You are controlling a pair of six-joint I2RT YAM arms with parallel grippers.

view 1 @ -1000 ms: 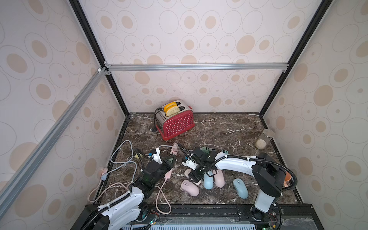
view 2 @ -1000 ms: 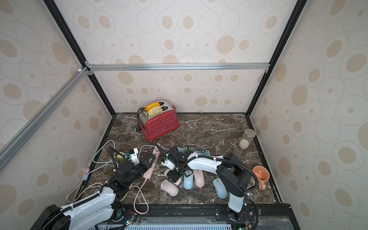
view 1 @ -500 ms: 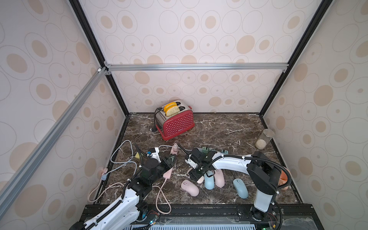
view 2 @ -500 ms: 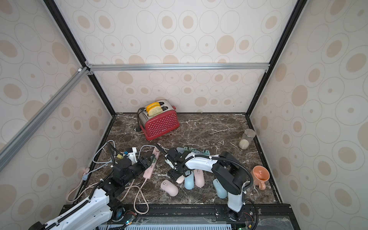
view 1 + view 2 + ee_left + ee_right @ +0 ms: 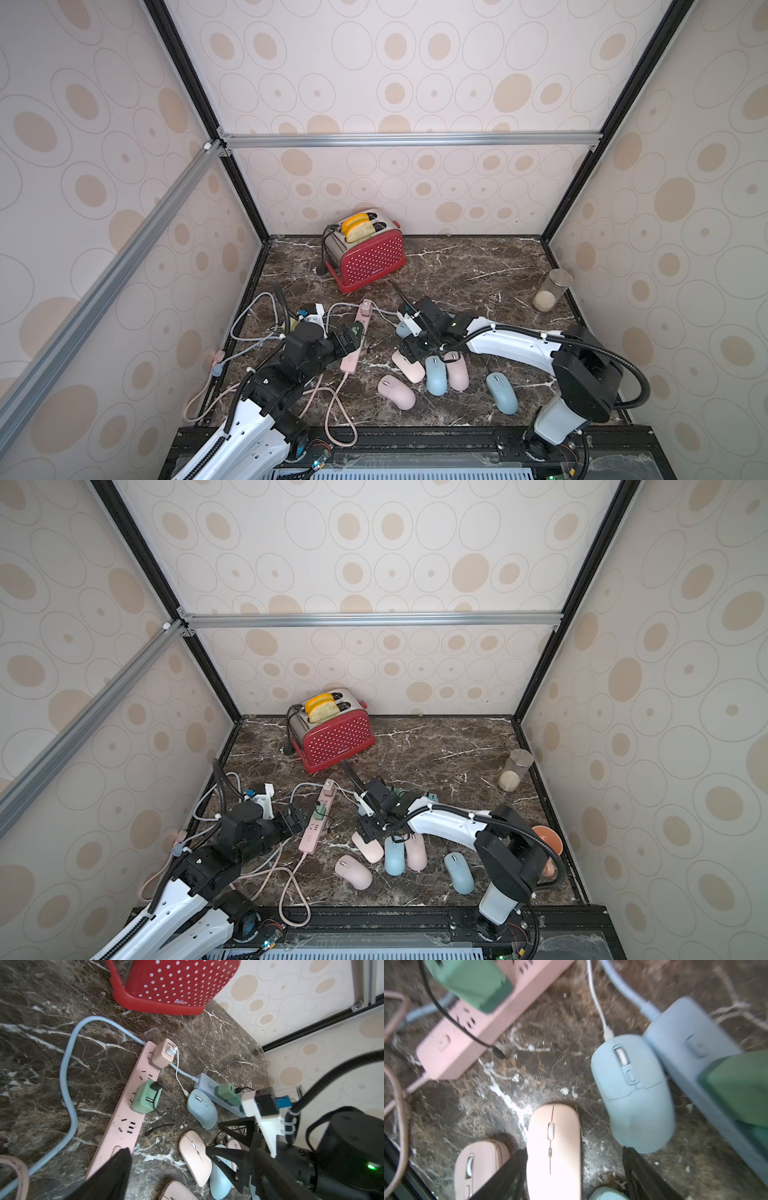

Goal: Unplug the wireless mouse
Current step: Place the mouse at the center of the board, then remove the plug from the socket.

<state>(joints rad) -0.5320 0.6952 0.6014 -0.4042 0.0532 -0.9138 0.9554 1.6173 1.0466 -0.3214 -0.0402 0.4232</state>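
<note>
reading the bench from the left. left gripper (image 5: 354,335) hangs over a long pink plastic power strip (image 5: 126,1124). jaws look apart, nothing between them, and the left wrist view catches both black fingers, one near the strip's switch end. two chargers sit in the strip: a pale pink cube charger (image 5: 163,1056) at the far end and a green cube charger (image 5: 145,1098) midway. a thin black cable (image 5: 497,1053) from the green one ends loose on the dark marble tabletop (image 5: 550,1022), plugged into nothing.

next over, right gripper (image 5: 574,1150) is spread wide astride the tail of a flat pale pink mouse (image 5: 554,1142). one finger looks to brush its side, the opposite one stands clear. no lead in that mouse.

just beyond it, toward the back wall, is a light blue plastic wireless mouse (image 5: 633,1095), lying against the end of a light blue power strip (image 5: 691,1043). a thin white cable (image 5: 596,999) from the pink cube is seated in its nose. it is the only mouse seen with a lead in, so i take it as the job.

method, my judgement: right gripper shifts across and pins the blue shell by its flanks. left takes the white plug by its hard housing, close to the nose, not by the cord. pull straight along the mouse's length, low and level. a slanted tug would likely drag the light mouse or strain the port. neighbouring mice lie close, so keep the fingers narrow.
</note>
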